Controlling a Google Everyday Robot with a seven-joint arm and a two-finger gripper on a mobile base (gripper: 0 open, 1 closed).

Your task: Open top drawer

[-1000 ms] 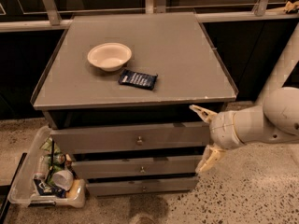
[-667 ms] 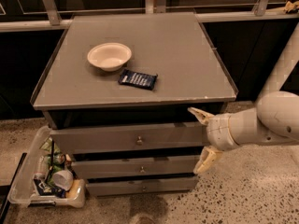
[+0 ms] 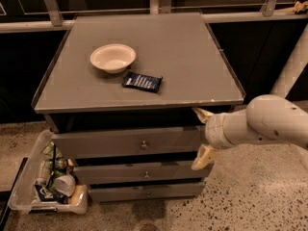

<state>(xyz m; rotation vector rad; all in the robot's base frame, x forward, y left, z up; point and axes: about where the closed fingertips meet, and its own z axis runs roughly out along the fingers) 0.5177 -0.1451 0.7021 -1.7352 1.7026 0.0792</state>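
The top drawer (image 3: 115, 142) is the tallest grey front under the cabinet top, with a small round metal knob (image 3: 143, 145) at its centre. It stands slightly proud of the cabinet, with a dark gap above it. My gripper (image 3: 201, 137) is at the drawer front's right end, to the right of the knob. Its two cream fingers are spread apart, one fingertip (image 3: 200, 112) above and one below at the level of the middle drawer. Nothing is held between them.
On the grey cabinet top (image 3: 192, 66) sit a cream bowl (image 3: 113, 57) and a dark blue snack packet (image 3: 142, 82). Two shorter drawers (image 3: 139, 174) lie below. A clear bin of trash (image 3: 50, 181) stands on the floor at the left. A railing runs behind.
My gripper and arm have shifted a little to the left, toward the drawer front's right end. The drawers, bowl and packet look unchanged.
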